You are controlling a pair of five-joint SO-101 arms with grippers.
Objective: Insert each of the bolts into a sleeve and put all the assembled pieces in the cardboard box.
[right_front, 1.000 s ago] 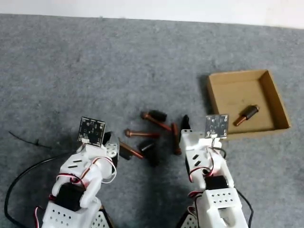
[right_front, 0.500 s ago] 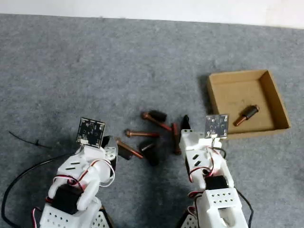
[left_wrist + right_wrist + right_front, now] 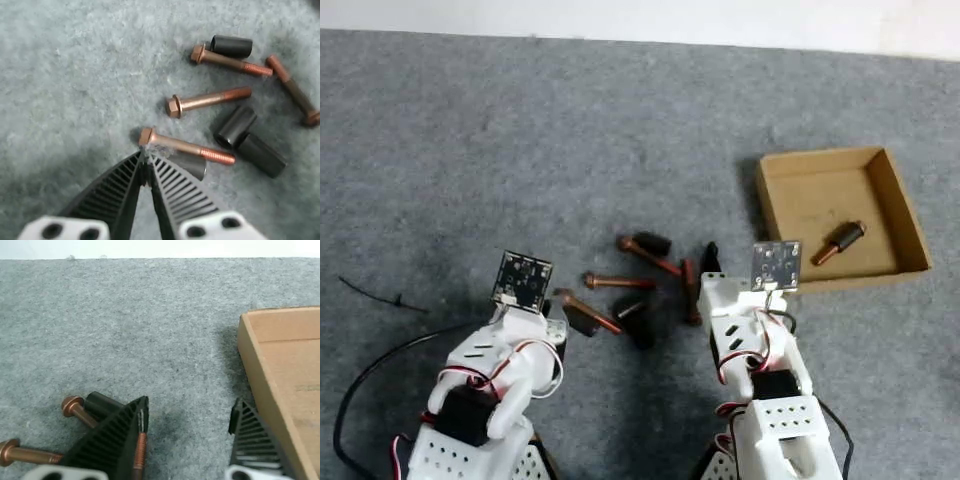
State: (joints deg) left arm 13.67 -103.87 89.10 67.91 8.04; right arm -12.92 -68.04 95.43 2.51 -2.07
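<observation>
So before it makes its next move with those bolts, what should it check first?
1. Left gripper open for a grasp: not ok; it is shut, with its tips just short of the nearest bolt's head.
2. Right gripper open: ok.
3. Nearest bolt free to lift: cannot tell; a black sleeve sits right against it.
4. Every bolt in a sleeve: not ok; four lie bare on the grey carpet.
5. Room in the cardboard box: ok; it holds one assembled piece.
</observation>
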